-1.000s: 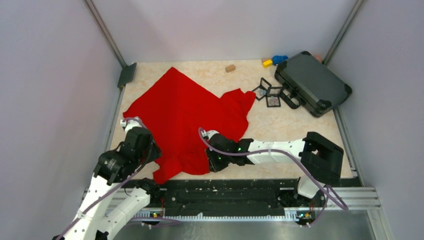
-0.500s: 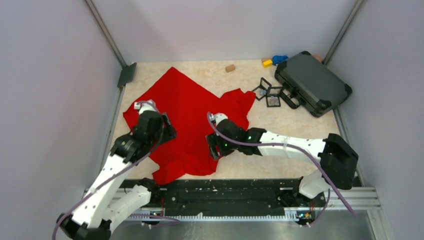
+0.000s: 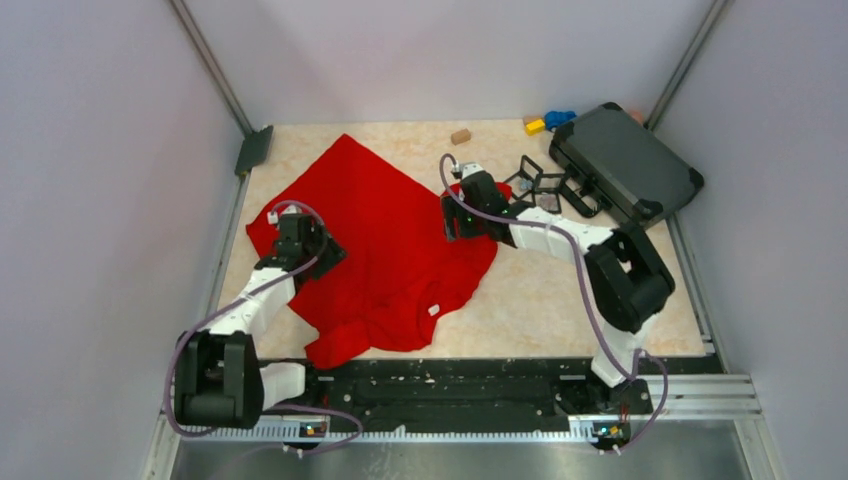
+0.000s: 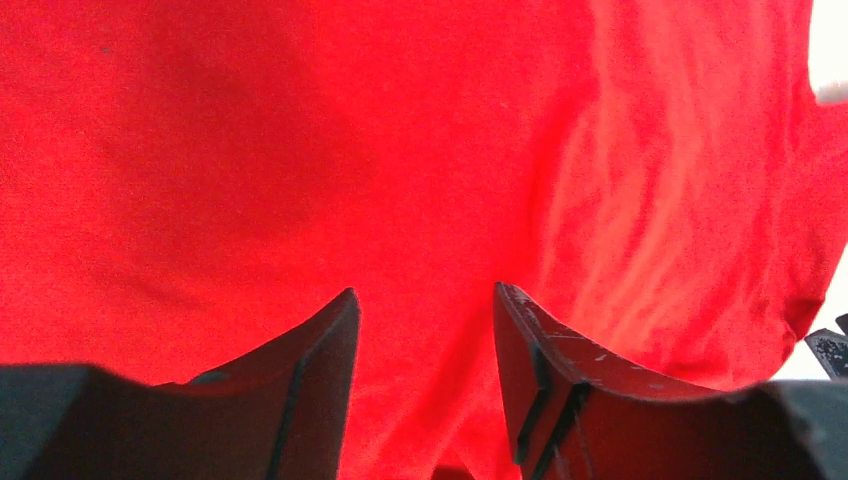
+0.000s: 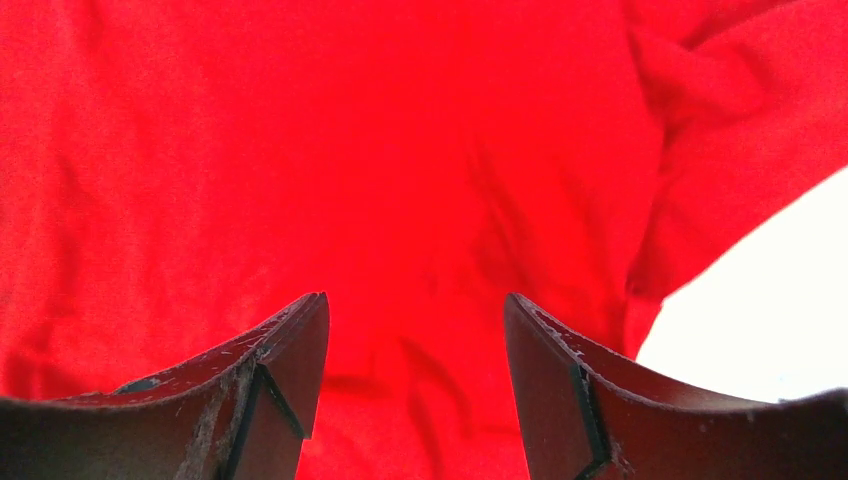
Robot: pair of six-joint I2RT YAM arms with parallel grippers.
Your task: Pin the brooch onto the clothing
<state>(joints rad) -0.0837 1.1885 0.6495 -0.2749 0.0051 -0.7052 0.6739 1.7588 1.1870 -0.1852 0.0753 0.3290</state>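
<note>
The clothing (image 3: 385,235) is a bright red garment lying rumpled across the left and middle of the table, with a small white tag (image 3: 434,310) near its front edge. My left gripper (image 3: 318,250) is open and empty, low over the garment's left part; red cloth (image 4: 300,150) fills the left wrist view between and beyond its gripper (image 4: 425,292). My right gripper (image 3: 455,222) is open and empty over the garment's back right part; its wrist view shows the gripper (image 5: 415,297) above folded red cloth (image 5: 350,150). I cannot make out a brooch.
A black hard case (image 3: 625,165) lies at the back right, with small black square frames (image 3: 545,190) beside it. A yellow block (image 3: 535,126), a blue piece (image 3: 560,118) and a tan block (image 3: 460,136) sit along the back edge. A dark bracket (image 3: 254,148) is at the back left corner.
Both arms have reached away from the near edge. The left gripper moved to the garment's left part, the right gripper to its back right part. The white tag now shows.
</note>
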